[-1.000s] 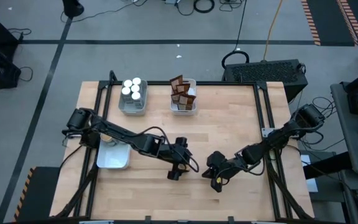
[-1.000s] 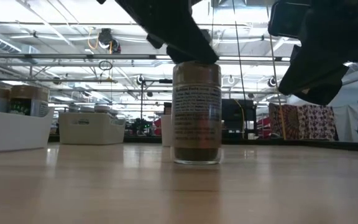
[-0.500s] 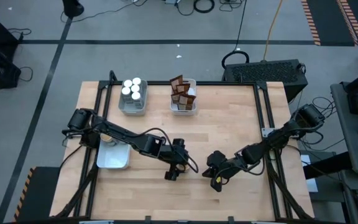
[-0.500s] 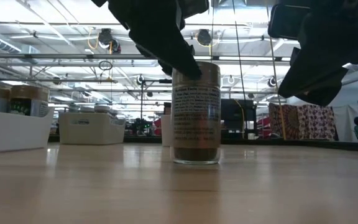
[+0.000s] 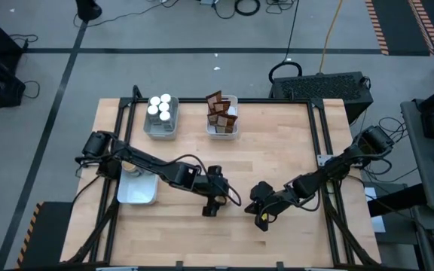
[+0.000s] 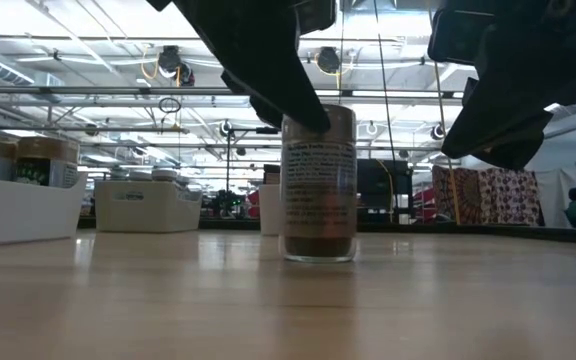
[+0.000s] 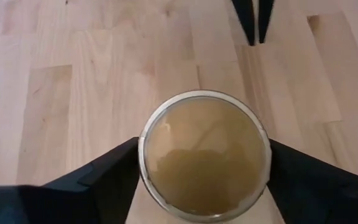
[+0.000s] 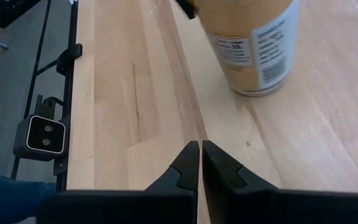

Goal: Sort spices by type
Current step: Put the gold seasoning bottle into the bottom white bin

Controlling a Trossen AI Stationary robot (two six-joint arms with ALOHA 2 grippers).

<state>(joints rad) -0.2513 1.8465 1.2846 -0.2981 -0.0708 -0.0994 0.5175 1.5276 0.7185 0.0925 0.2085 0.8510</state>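
Spice jar point(image 6: 317, 186) upright on table point(image 6: 288, 300); left gripper point(image 6: 303, 110) fingers point(image 6: 268, 70) straddling its top.

- My left gripper point(image 7: 204, 163) has come down around the tan-topped jar point(image 6: 318, 185); in the low view its dark fingers point(image 6: 268, 70) now cover the jar's upper left, where a second ago they sat just above the lid.
- The fingers have drawn in towards the jar's sides, and the wrist view shows them flanking it closely.
- The jar has nudged slightly to the right in the low view, upright on the desk point(image 6: 288, 300).
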